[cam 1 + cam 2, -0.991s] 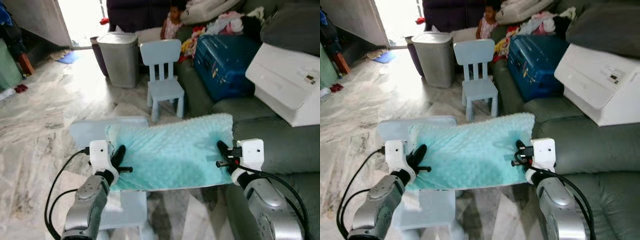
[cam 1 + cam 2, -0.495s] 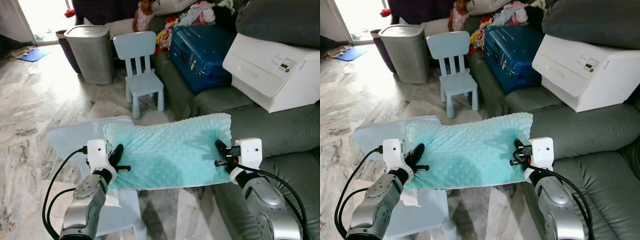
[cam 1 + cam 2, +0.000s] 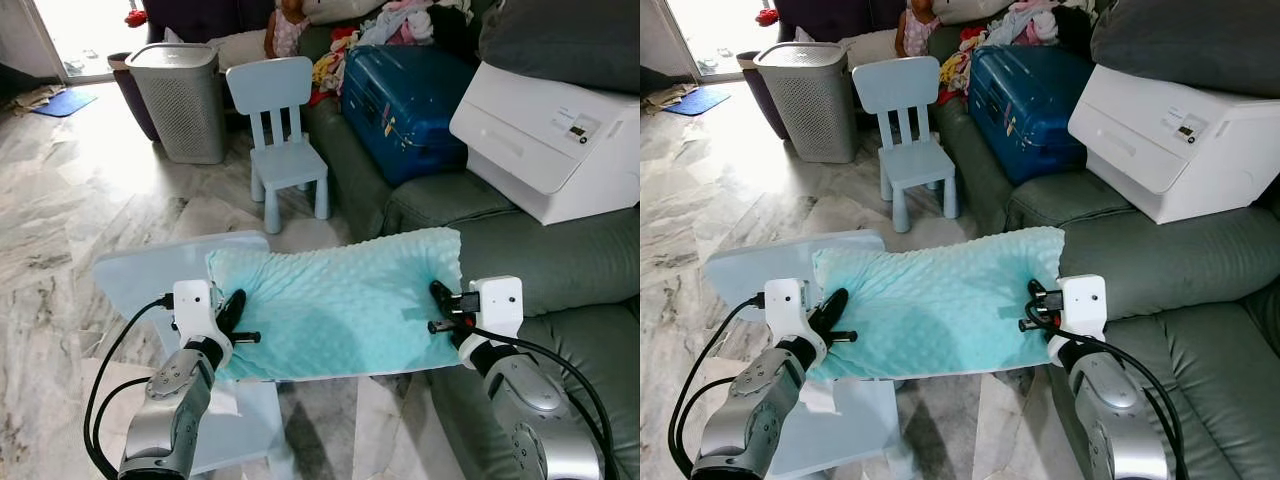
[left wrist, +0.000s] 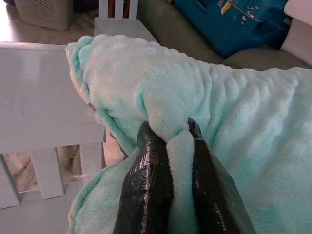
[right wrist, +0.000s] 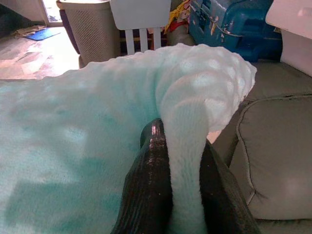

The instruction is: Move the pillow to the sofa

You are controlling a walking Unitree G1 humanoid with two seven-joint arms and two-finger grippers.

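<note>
The pillow, mint green with a dotted plush cover, hangs in the air stretched between the robot's two hands, clear of the floor and of the sofa. The left hand grips the pillow's left end: in the left wrist view its two black fingers are closed almost together with a fold of the plush fabric squeezed between them. The right hand grips the right end the same way; in the right wrist view its fingers are pinched tight on a thick roll of the cover. Each hand has hold of nothing but the pillow.

The pillow's right end sits just beside the front edge of the grey-green sofa, near the seat cushion, but does not rest on it. Its left end lies over a pale blue child's chair that stands just below and behind it, on the marble floor. On the sofa's seat, further back, rest a white printer and a blue suitcase, with a dark cushion above the printer and a heap of clothes behind the suitcase. A second pale blue chair stands on the floor near the sofa's front, and a grey laundry basket stands beside it.
</note>
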